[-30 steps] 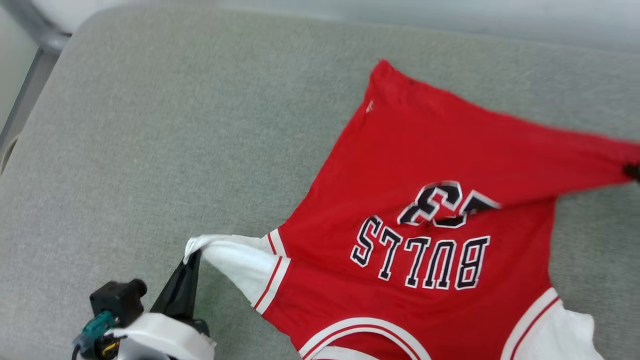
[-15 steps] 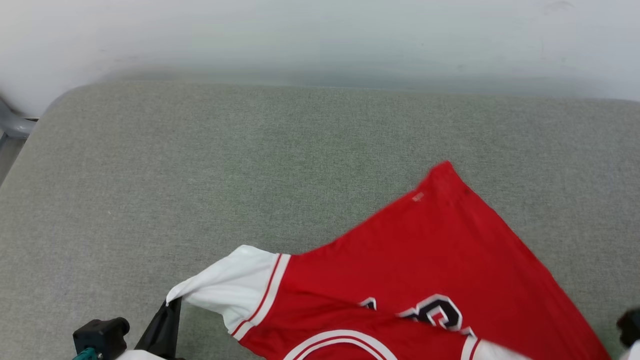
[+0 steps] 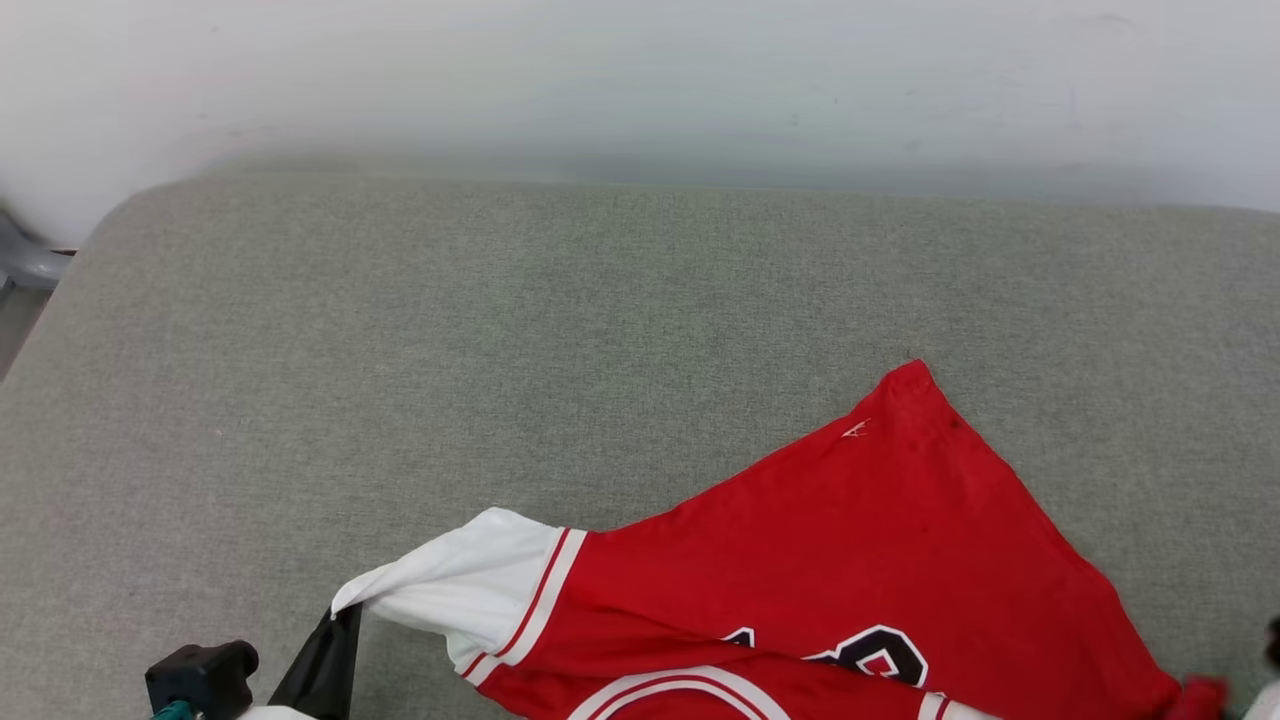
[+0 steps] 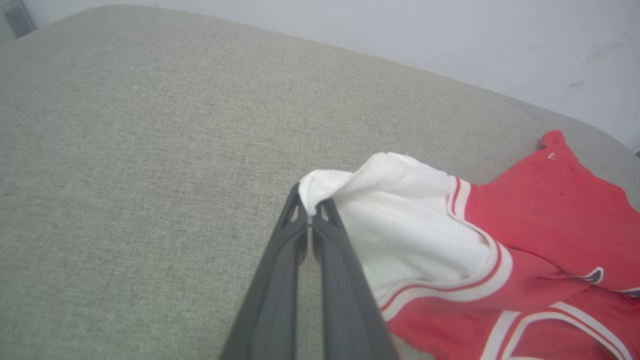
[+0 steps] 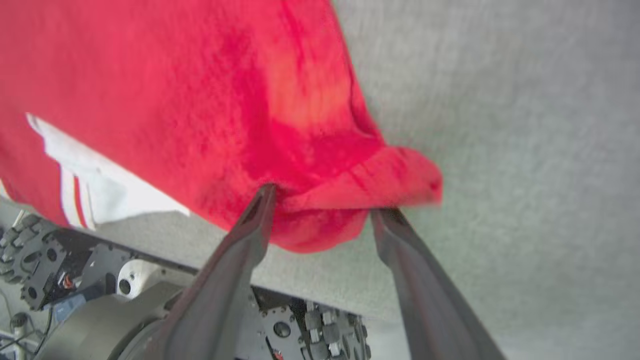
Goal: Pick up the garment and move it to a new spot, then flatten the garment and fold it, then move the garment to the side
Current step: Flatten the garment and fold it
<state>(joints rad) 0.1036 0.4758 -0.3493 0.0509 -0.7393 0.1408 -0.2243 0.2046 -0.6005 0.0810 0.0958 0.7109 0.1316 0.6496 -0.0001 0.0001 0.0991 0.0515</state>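
The garment (image 3: 880, 560) is a red shirt with white sleeves, lying on the grey-green cushion with its hem corner pointing away from me. In the head view my left gripper (image 3: 345, 612) sits at the lower left, pinching the tip of the white sleeve (image 3: 470, 580). The left wrist view shows the left gripper (image 4: 310, 202) shut on that sleeve tip (image 4: 400, 220). In the right wrist view, my right gripper (image 5: 327, 200) stands open, its fingers (image 5: 240, 245) spread apart. The loose red hem corner (image 5: 350, 195) lies slack between the tips.
The grey-green cushion (image 3: 500, 350) stretches wide to the left and far side, ending at a white wall (image 3: 640, 80). A grey metal frame (image 3: 25, 262) shows at the far left edge. My own base (image 5: 100, 280) sits below the cushion's near edge.
The right gripper has opened and let go of the red hem corner, which now lies slack. The left gripper still holds the sleeve tip. The head camera has tilted up since the earliest frame.
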